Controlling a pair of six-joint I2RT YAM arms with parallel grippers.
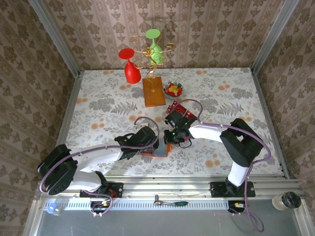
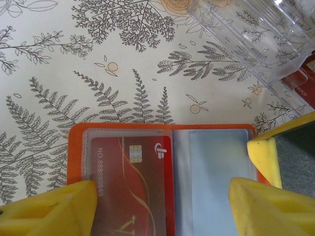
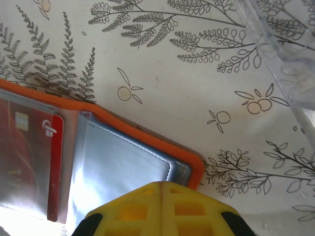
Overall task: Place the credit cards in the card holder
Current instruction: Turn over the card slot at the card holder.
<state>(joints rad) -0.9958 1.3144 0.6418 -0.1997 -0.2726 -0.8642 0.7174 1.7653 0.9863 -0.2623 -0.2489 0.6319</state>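
Observation:
The orange card holder (image 2: 167, 132) lies open on the floral table, under both grippers (image 1: 158, 149). A red credit card (image 2: 130, 187) sits inside its left clear sleeve, while the right sleeve (image 2: 216, 177) is pale blue-grey with no card in it. My left gripper (image 2: 162, 201) is open, its yellow fingers (image 2: 54, 209) straddling the holder's two sides. My right gripper (image 3: 162, 192) is shut, fingers pressed together over the holder's right corner (image 3: 194, 169), with nothing visible between them. More red credit cards (image 1: 181, 109) lie just behind the grippers.
A clear plastic box (image 2: 256, 34) lies close to the holder's far right. At the back stand a brown wooden block (image 1: 154, 92) with a gold wire stand, a red glass (image 1: 130, 69), a green glass (image 1: 154, 43) and a bowl of candies (image 1: 173, 89).

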